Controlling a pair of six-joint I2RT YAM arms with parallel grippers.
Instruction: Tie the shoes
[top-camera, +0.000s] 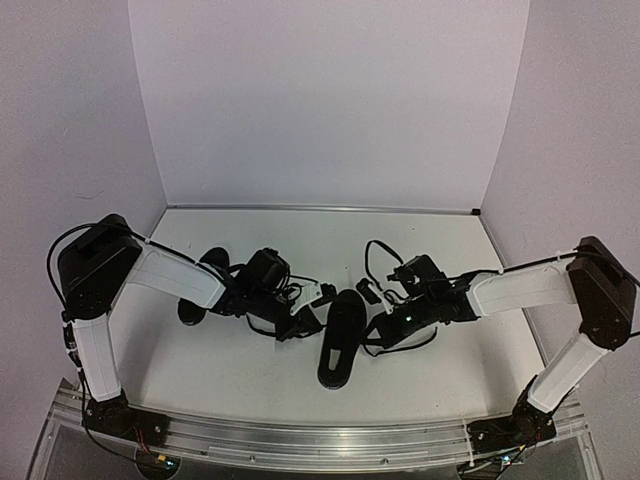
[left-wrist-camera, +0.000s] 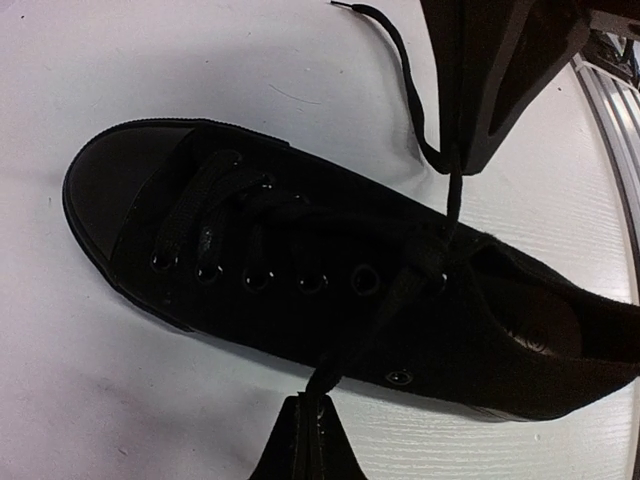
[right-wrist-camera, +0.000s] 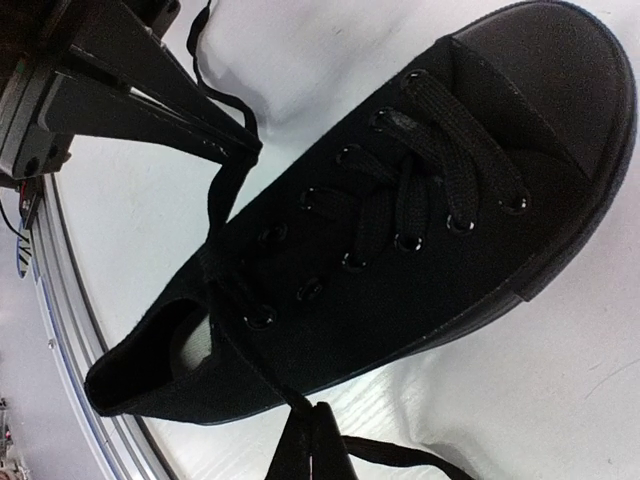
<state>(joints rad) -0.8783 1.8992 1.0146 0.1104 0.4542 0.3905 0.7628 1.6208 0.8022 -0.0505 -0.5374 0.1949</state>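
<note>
Matte black canvas shoe (left-wrist-camera: 260, 260), smooth rounded toe, lies beyond the closed fingers (left-wrist-camera: 490, 80) of the left gripper (left-wrist-camera: 383, 284); right gripper (right-wrist-camera: 283, 279) closed likewise; thin lace (left-wrist-camera: 408, 85) between fingertips.

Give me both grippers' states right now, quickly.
Left gripper: closed, shoelace held.
Right gripper: closed, shoelace held.

You have a white table (top-camera: 250, 375) bearing two black shoes: one shoe (top-camera: 340, 335) near its middle, the other shoe (top-camera: 190, 308) further left — thin laces (left-wrist-camera: 395, 50) trailing over it.
</note>
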